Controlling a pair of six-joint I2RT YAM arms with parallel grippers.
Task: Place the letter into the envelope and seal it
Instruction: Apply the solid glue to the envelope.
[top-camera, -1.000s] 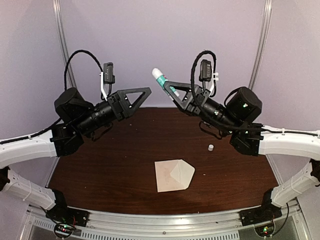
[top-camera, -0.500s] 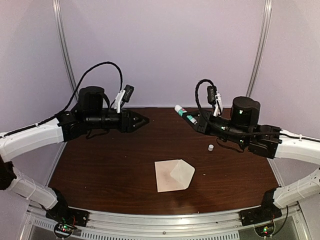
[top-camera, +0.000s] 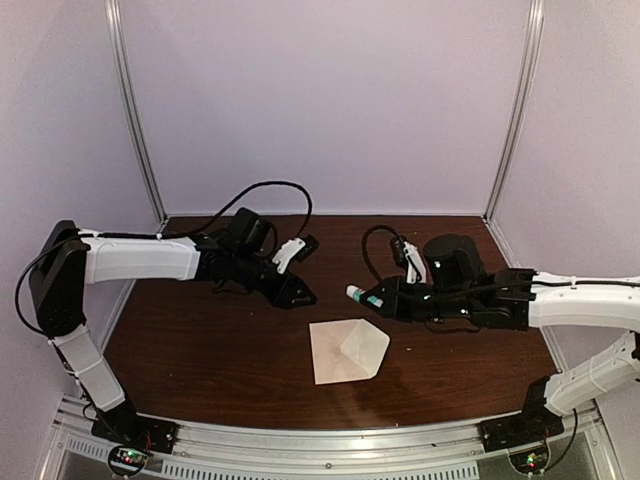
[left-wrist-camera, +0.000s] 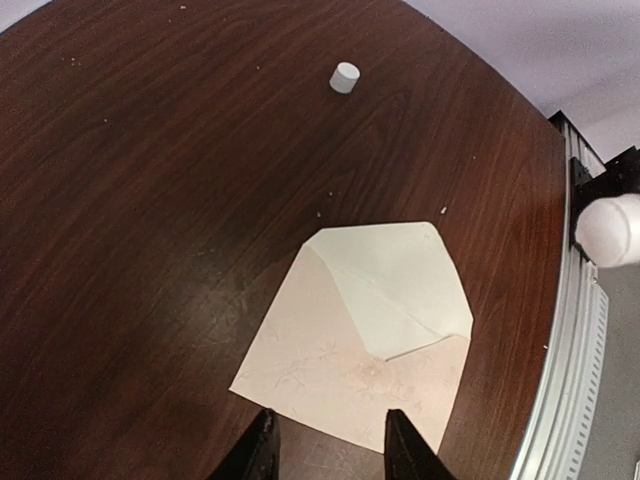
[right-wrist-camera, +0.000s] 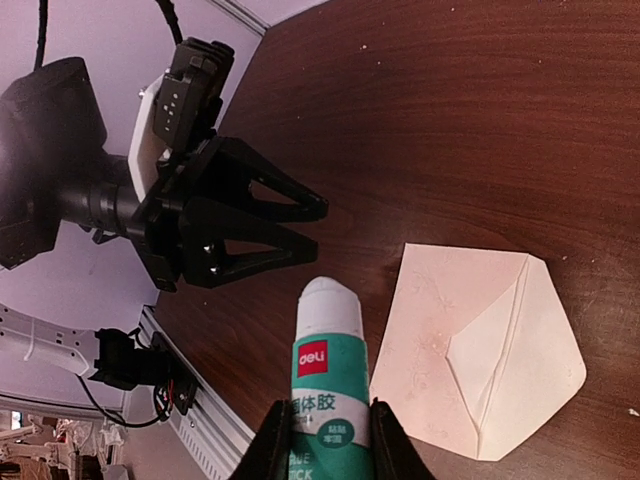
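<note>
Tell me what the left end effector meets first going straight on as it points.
Probably the envelope: its near edge lies just ahead of the left end effector in the wrist view, though bare table might come first; depth is unclear.

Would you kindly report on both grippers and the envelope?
Left gripper open, empty, by envelope. Right gripper shut on glue stick. Envelope flat, flap open. Cap lying apart.
</note>
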